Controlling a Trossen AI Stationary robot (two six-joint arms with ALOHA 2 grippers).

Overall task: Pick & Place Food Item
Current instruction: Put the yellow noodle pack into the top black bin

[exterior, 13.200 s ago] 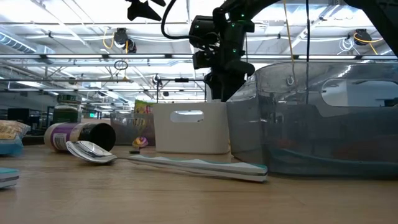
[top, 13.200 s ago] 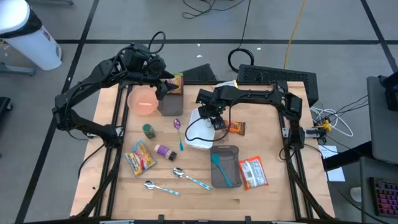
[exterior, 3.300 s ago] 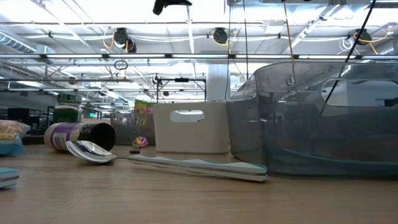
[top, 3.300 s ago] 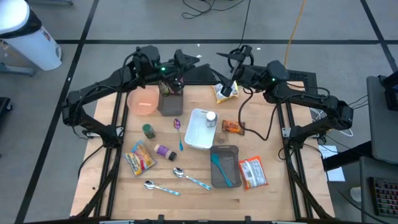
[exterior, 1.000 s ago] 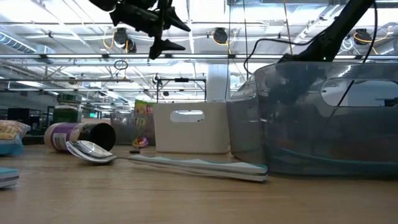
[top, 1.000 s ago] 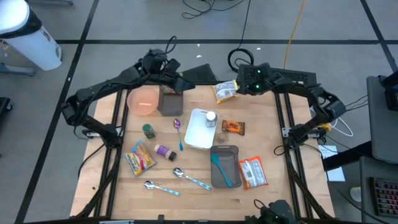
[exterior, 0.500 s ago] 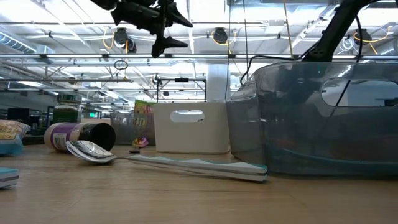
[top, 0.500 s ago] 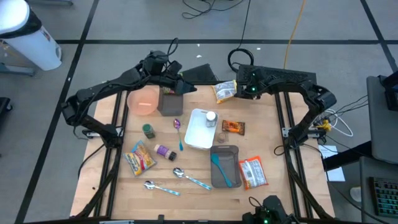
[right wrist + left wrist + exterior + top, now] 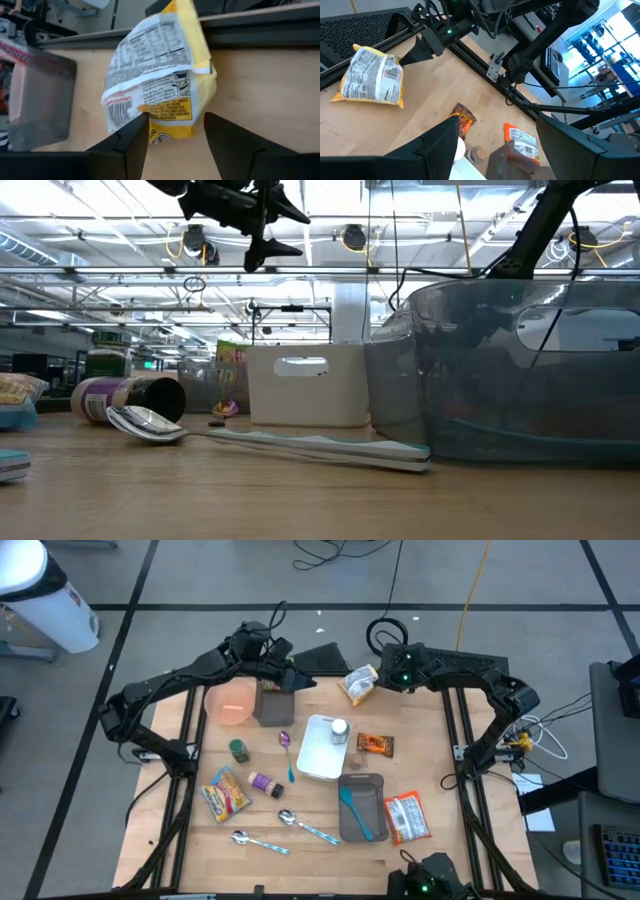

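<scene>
A yellow snack bag (image 9: 358,682) with a white printed label lies at the table's far edge, right of the middle; it also shows in the left wrist view (image 9: 370,75). My right gripper (image 9: 175,122) has reached it from the right and is closing on its end. My left gripper (image 9: 300,680) hangs open and high above the far left of the table, over the grey bin (image 9: 272,705), with nothing between its fingers (image 9: 285,248). My right gripper has the bag's right-hand end (image 9: 170,125) between its two fingers, one finger (image 9: 135,135) on each side of that end. It comes from the table's right, slanting downward. The bag's end is tipped up a little and the rest of it (image 9: 365,85) lies on the table.
A white tray (image 9: 318,755) with a small bottle (image 9: 340,729) stands mid-table, an orange snack pack (image 9: 376,744) beside it. Nearer are a grey container (image 9: 362,805) with a teal spatula, a red-and-white bag (image 9: 407,817), spoons, jars and a chips bag. A pink bowl (image 9: 231,700) sits far left.
My right gripper has sunk and moved toward the table's far edge onto the yellow bag. The bag has shifted slightly toward the far left, its right end tipped up.
</scene>
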